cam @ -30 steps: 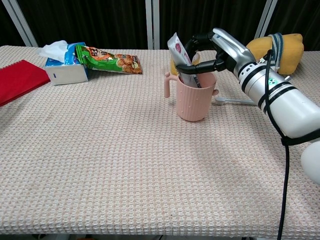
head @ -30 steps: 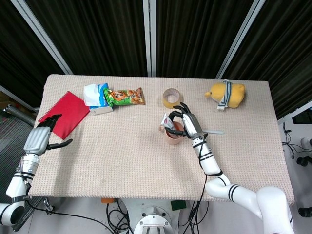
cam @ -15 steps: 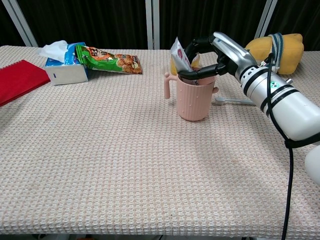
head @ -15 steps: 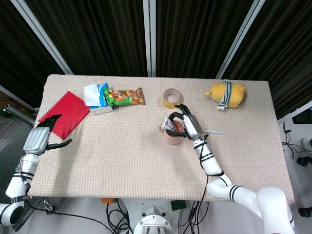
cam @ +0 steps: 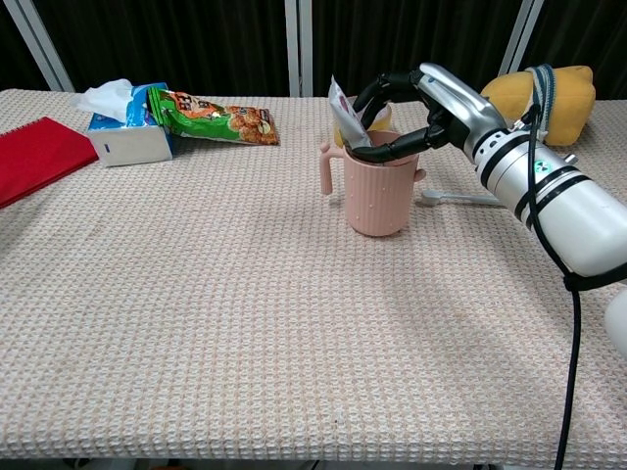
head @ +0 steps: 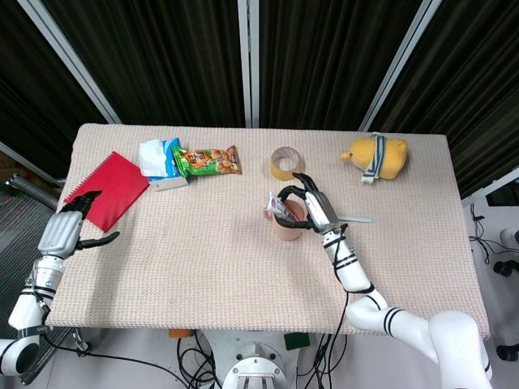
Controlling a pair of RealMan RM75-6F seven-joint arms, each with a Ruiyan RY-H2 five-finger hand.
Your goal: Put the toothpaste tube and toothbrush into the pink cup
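Observation:
The pink cup (head: 284,233) (cam: 377,196) stands right of the table's middle. The toothpaste tube (head: 272,203) (cam: 343,116) stands in it, leaning left on the rim near the handle. My right hand (head: 312,207) (cam: 431,98) arches over the cup's mouth, thumb across the rim and fingers spread just right of the tube's top, with no firm hold showing. The toothbrush (head: 357,218) (cam: 456,199) lies flat on the table right of the cup, behind my right wrist. My left hand (head: 69,229) hangs open at the table's left edge, seen only in the head view.
A tape roll (head: 284,162) lies behind the cup, and a yellow plush toy (head: 375,156) (cam: 549,93) sits at the back right. A tissue box (head: 160,162) (cam: 122,137), a snack bag (head: 209,160) (cam: 216,116) and a red notebook (head: 109,189) (cam: 34,157) occupy the back left.
My right hand loosened its hold on the tube in the cup. The tube has tipped left against the rim and the fingers have spread away from it. The left hand has not moved.

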